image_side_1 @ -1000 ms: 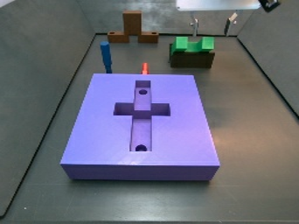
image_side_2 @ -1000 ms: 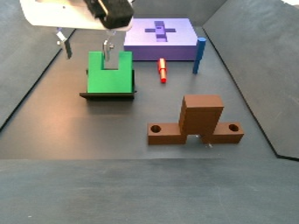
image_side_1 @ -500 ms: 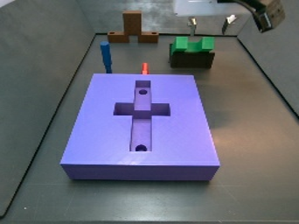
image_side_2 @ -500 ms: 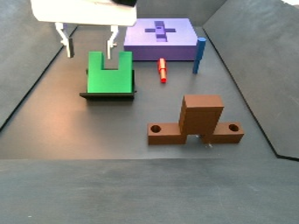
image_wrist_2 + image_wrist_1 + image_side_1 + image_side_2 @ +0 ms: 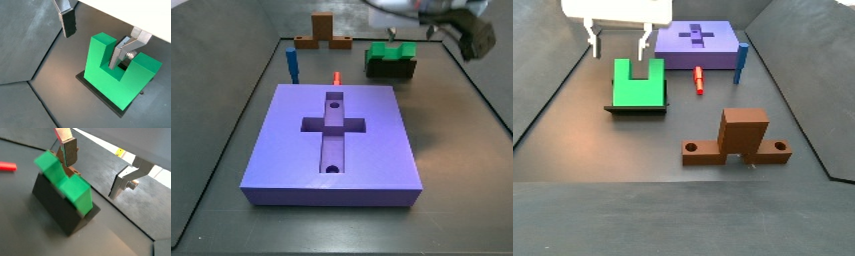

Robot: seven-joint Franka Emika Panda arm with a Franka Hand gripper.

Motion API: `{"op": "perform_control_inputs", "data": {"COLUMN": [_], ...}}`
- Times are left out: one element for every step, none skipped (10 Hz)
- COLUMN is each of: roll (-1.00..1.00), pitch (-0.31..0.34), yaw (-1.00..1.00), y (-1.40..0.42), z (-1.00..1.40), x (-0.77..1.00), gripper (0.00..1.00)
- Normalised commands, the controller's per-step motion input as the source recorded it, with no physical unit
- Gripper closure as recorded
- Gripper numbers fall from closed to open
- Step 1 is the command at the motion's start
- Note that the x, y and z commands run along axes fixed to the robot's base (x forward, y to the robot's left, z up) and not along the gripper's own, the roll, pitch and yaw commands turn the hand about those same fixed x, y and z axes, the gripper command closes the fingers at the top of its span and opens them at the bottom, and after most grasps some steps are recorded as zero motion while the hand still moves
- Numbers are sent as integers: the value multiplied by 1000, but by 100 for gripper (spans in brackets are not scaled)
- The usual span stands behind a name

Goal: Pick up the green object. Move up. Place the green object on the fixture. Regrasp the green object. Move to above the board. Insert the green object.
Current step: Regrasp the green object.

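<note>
Green object (image 5: 640, 84) sits on the fixture (image 5: 636, 107), notch facing the gripper (image 5: 619, 42) just above it. Jaws are spread wide and empty, one finger (image 5: 125, 49) at the notch, the other outside the block. Red peg (image 5: 699, 79) lies just beside, blue peg (image 5: 742, 62) stands by the purple board (image 5: 334, 142), brown upside-down-T-shaped piece (image 5: 744, 138) well apart.

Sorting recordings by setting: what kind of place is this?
Likely a robot assembly test cell: a dark walled floor with a purple board, a green object on its fixture, and the gripper above.
</note>
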Motion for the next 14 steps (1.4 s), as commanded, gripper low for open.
{"op": "perform_control_inputs", "data": {"roll": [271, 294, 97, 549, 1000, 811, 729, 820, 834, 654, 283, 0, -154, -557], "pitch": [0, 0, 26, -43, -6, 0, 43, 97, 149, 163, 57, 0, -71, -229], "yaw": [0, 0, 0, 134, 214, 137, 120, 117, 109, 109, 40, 0, 0, 86], "y": [0, 0, -40, -329, -371, -186, -126, 0, 0, 0, -31, 0, 0, 49], "z": [-369, -154, 0, -171, -189, -194, -109, -9, 0, 0, -157, -174, -57, 66], "x": [77, 0, 0, 0, 0, 37, 97, 134, 209, 243, 166, 46, -9, -6], "gripper": [0, 0, 0, 0, 0, 0, 0, 0, 0, 0, 0, 0, 0, 0]}}
